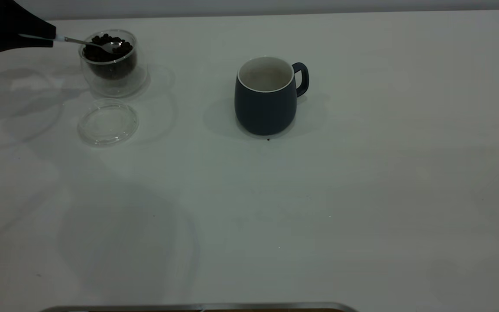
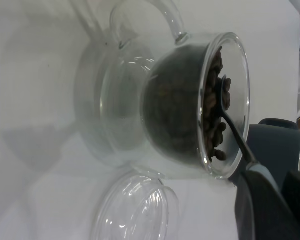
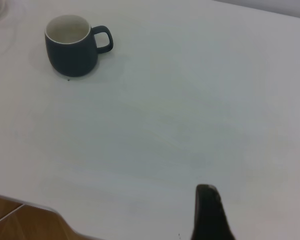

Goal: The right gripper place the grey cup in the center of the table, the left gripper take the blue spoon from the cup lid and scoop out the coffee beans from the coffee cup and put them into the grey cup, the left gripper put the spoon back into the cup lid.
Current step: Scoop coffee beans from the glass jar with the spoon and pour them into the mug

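My left gripper (image 1: 48, 37) at the table's far left is shut on the pale blue handle of the blue spoon (image 1: 89, 42). The spoon's metal bowl lies in the coffee beans (image 1: 102, 52) inside the clear glass coffee cup (image 1: 111, 65). In the left wrist view the spoon (image 2: 235, 132) dips into the beans (image 2: 215, 120) in the cup (image 2: 190, 100), held by the gripper (image 2: 270, 200). The empty cup lid (image 1: 108, 121) lies on the table just in front of the glass cup. The grey cup (image 1: 267, 97) stands upright mid-table, its handle to the right. My right gripper (image 3: 210, 215) hangs far from it.
The white table (image 1: 362, 195) stretches wide to the right and front of the grey cup (image 3: 70, 50). A tiny dark speck (image 1: 268, 139) lies at the mug's base. A metal edge strip (image 1: 197, 307) runs along the front.
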